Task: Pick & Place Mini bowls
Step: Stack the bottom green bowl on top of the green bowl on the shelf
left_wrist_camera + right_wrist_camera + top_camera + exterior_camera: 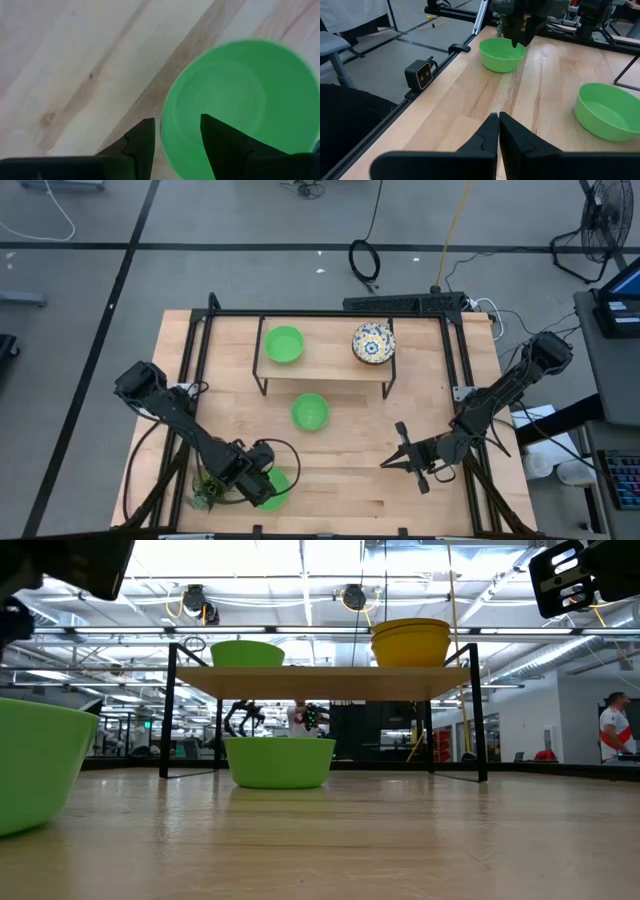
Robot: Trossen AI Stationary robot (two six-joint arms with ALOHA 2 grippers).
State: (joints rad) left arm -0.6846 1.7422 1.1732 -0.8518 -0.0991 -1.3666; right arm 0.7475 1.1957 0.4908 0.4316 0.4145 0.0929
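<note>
My left gripper is open near the table's near-left corner, pointing down over a plain green mini bowl. One finger stands outside the bowl's rim and one above its inside, with a gap showing. This bowl rests on the table. A second green bowl sits mid-table. A third green bowl and a floral, yellow-sided bowl stand on the shelf. My right gripper is shut and hovers over the table's near-right part, touching nothing.
A black-framed wooden shelf stands toward the table's far side. A small spiky potted plant sits just left of the left gripper, by the near-left corner. Bare wood lies between the two grippers. A black frame edges the table.
</note>
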